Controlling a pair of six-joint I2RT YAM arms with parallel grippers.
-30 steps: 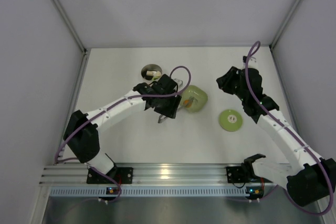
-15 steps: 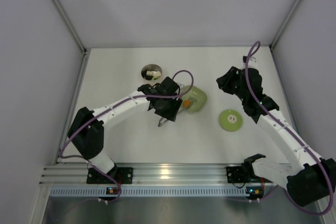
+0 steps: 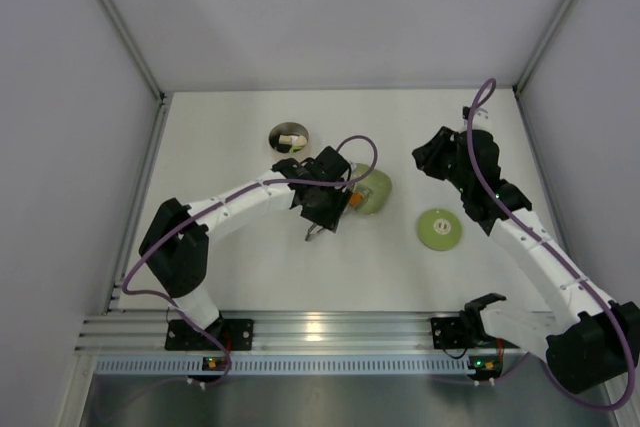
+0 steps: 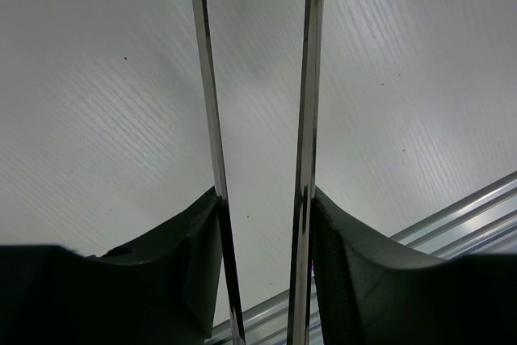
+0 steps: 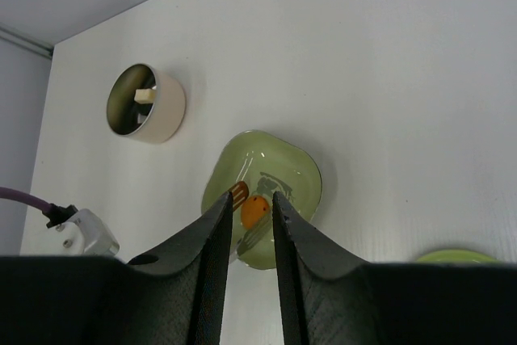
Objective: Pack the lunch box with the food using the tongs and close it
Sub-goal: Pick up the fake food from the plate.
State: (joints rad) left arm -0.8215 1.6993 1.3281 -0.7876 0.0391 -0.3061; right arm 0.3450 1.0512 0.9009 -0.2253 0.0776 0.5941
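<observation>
The lunch box [image 3: 289,135] stands open at the back with a cream piece [image 5: 145,95] of food inside. Its light-green lid [image 3: 439,229] lies flat to the right. My left gripper [image 3: 325,205] is shut on the tongs [image 4: 308,78], both thin silver arms pressed between its fingers [image 4: 347,256]. In the right wrist view the tong tips [image 5: 239,194] reach into the green dish [image 5: 279,171], one on each side of an orange food piece [image 5: 255,211]; whether they touch it I cannot tell. My right gripper [image 5: 251,199] hovers to the right of the dish, nearly shut and holding nothing.
The left arm's purple cable [image 3: 355,147] loops over the dish. Grey walls close in the table on three sides, and an aluminium rail [image 3: 320,327] runs along the near edge. The right arm [image 3: 530,247] stretches along the right side.
My left gripper has moved a little down with the tongs, and the tong arms have drawn closer together. The right arm has not moved.
</observation>
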